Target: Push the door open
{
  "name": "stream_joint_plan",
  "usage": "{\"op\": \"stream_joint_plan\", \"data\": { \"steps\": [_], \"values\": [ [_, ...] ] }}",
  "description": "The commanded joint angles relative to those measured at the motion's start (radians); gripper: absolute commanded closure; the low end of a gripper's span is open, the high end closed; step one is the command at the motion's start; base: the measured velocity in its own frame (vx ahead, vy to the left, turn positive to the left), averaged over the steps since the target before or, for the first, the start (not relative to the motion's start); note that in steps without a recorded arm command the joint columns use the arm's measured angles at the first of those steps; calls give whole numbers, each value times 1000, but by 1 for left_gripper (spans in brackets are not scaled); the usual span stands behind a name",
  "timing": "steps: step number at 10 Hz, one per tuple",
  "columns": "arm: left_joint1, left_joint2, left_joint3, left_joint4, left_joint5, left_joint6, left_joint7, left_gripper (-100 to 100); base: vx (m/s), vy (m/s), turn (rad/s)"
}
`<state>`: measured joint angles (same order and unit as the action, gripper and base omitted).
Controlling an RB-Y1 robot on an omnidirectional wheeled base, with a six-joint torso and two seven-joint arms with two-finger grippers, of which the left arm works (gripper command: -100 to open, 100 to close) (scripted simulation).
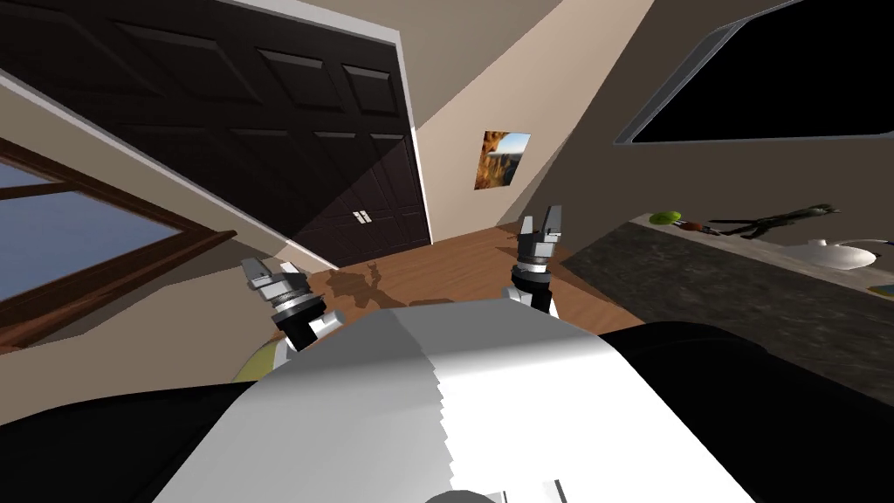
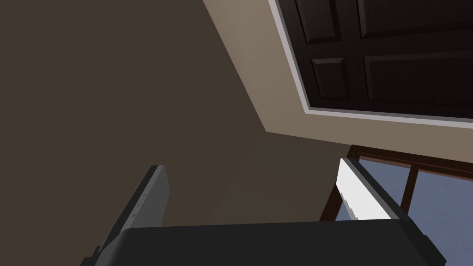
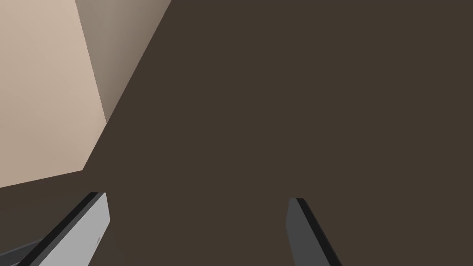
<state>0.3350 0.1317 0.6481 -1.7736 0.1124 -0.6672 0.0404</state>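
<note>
Ahead, the dark panelled door (image 1: 262, 113) stands at our eleven o'clock in a white frame (image 1: 407, 87). Its long axis rises upright from the wooden floor (image 1: 454, 262), its face is toward us, and two small pale handles (image 1: 361, 216) sit at its seam. Our left gripper (image 1: 266, 272) at ten o'clock and our right gripper (image 1: 540, 223) at one o'clock hover well apart from it, jaws apart.

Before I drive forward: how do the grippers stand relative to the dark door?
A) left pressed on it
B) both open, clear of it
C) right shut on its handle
B: the left gripper and right gripper hang open, with wood floor between them and the dark door.
</note>
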Motion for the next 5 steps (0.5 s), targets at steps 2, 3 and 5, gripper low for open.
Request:
{"op": "stream_joint_plan", "data": {
  "steps": [2,3,5],
  "values": [
    [-17,2,55,38,0,-2,-8,-100,32,133,-271],
    [-23,3,71,49,-1,-3,-11,-100,34,133,-240],
    [-37,4,111,79,-1,-6,-17,-100,16,141,-238]
  ]
}}
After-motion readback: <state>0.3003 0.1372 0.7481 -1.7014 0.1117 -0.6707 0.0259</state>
